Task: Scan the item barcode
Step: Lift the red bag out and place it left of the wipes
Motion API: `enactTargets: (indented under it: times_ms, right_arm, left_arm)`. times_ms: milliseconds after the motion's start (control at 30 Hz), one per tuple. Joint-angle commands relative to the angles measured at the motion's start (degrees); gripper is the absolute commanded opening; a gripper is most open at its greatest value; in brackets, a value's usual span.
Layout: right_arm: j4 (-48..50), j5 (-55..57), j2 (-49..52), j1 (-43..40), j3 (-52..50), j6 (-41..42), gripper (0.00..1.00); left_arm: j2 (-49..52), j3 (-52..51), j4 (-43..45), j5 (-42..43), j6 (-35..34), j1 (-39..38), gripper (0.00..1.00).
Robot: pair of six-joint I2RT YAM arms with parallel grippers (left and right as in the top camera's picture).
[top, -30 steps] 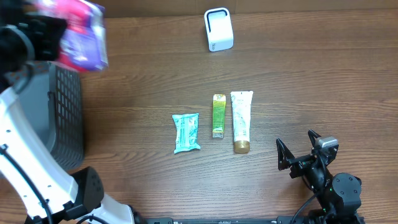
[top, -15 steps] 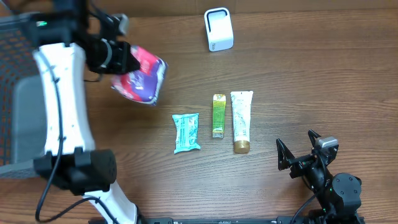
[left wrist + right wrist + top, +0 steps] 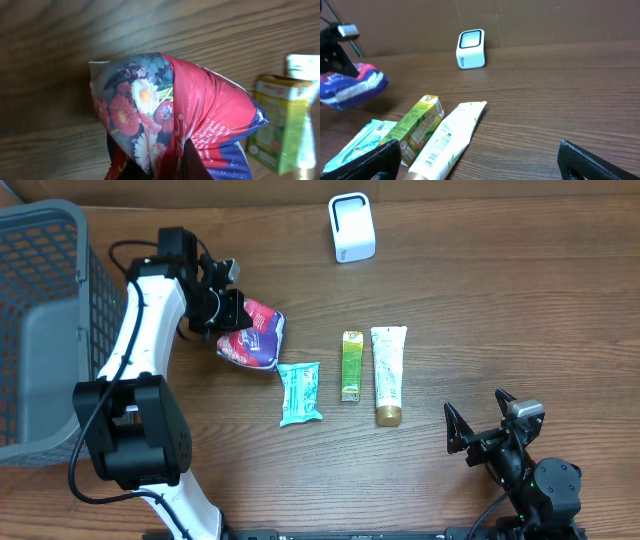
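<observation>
Left gripper [image 3: 231,318]: clamped shut on one edge of the pouch [image 3: 254,340], so the bag hangs below the fingers with its printed faces free to be shown.
Pouch: red and purple, flower print. From the right wrist view it looks lifted just clear of the table, near the teal pack [image 3: 299,393].
Barcode: I can't spot one. The left wrist view shows only flowers and small lettering.
Scanner [image 3: 351,227]: white block standing at the far edge of the table, its window facing the arms, a sensible spot for holding things up to it.
Pouch to scanner: well apart. The pouch is off to the scanner's left and closer to the robot, and no face of it is turned to the window.
Waiting row: teal pack, green box [image 3: 351,365] and tube [image 3: 388,375] lie side by side mid-table, likely queued for their turn.
Basket [image 3: 40,330]: grey, at the far left.
Right gripper [image 3: 482,423]: jaws wide apart, holding nothing, parked near the front edge out of the way.
</observation>
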Motion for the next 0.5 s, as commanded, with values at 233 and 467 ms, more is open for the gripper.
enactTargets:
  times_ms: [233, 467]
  right_arm:
    - [-1.16, -0.74, -0.68, 0.37, 0.39, 0.22, 1.0]
    - [-1.16, -0.74, -0.68, 0.37, 0.39, 0.22, 1.0]
  left_arm:
    - [-0.42, -6.36, 4.35, -5.29, -6.8, -2.82, 0.27]
    - [-0.85, -3.37, 2.36, -5.29, -8.46, -3.04, 1.0]
